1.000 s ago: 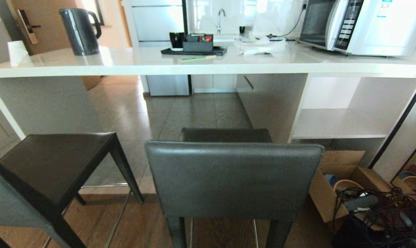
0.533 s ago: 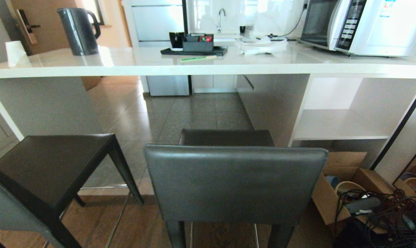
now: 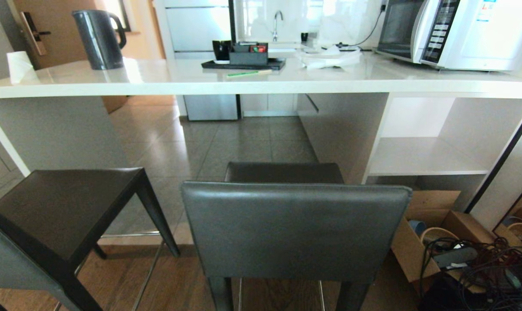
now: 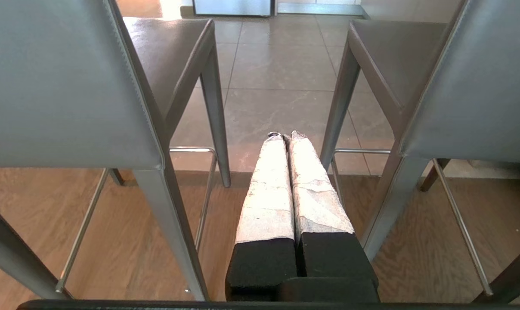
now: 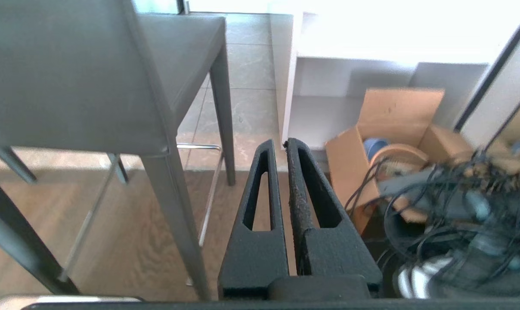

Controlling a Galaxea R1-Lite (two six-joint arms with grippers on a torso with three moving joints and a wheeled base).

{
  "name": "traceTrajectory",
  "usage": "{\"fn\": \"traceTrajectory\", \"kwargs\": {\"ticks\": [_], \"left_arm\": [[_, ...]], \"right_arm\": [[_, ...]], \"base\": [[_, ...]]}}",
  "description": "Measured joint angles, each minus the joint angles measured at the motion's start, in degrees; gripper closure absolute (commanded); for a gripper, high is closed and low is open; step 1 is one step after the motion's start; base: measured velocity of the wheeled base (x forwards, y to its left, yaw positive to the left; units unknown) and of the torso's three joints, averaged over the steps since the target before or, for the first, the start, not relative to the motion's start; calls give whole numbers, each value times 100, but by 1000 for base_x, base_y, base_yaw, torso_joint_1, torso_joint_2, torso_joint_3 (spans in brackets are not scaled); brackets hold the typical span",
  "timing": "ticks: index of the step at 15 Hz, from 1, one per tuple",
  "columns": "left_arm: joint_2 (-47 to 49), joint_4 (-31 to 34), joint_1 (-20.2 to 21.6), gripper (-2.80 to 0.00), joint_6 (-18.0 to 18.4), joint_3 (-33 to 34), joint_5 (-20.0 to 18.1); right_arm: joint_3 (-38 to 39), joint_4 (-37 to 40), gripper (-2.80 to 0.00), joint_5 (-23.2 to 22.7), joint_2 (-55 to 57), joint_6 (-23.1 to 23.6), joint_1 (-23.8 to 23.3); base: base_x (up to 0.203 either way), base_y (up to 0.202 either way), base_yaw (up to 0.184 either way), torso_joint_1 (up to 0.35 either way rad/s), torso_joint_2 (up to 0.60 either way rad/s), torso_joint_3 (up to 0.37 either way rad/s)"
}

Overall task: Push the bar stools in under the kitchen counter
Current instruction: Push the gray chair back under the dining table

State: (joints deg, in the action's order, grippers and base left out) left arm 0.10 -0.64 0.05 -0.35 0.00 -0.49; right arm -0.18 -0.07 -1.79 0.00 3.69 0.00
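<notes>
Stools: bar stools [image 3: 295, 229] standing outside the table [image 3: 261, 82].
Jaws: left gripper [image 4: 287, 137] and right gripper [image 5: 278, 144] both sitting closed, holding nothing.

Bar stools [image 3: 287, 224] and cardboard box [image 3: 421, 233] on floor [image 3: 243, 142].

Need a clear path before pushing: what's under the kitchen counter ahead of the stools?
Under the kitchen counter, bare tiled floor lies ahead of both bar stools. A white open shelf unit stands at the right. The nearer backrest hides the floor directly behind it.
</notes>
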Motion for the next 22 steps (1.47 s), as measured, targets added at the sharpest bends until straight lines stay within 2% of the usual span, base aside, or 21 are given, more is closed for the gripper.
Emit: {"fn": "traceTrajectory", "kwargs": {"ticks": [4,7,10,14,17,20,22], "left_arm": [[10,-30,2,0,-16,-90,3],[455,-197,2,0,-64,-626,-123],[1485,-981,22,0,-91,-978,-392],[3327,-2439,-17,0,-197,-1160,-522],[4763,-3647,-458,0,-320,-1161,-411],[5983,-4578,-1524,0,-370,-1169,98],[6735,-5002,-1879,0,-387,-1310,371]], "right_arm": [[-48,29,0,-32,5,-36,0],[-513,-13,0,-351,303,-57,0],[-831,-432,0,-435,1141,-113,10],[-1139,-1538,0,-596,2800,-190,40],[-1226,-2895,0,-707,4341,-288,93],[-1142,-4267,0,-757,5594,-459,348],[-1071,-4675,0,-761,6164,-607,481]], "base": [[0,0,0,0,0,0],[0,0,0,0,0,0],[0,0,0,0,0,0],[0,0,0,0,0,0],[0,0,0,0,0,0],[0,0,0,0,0,0],[0,0,0,0,0,0]]}}
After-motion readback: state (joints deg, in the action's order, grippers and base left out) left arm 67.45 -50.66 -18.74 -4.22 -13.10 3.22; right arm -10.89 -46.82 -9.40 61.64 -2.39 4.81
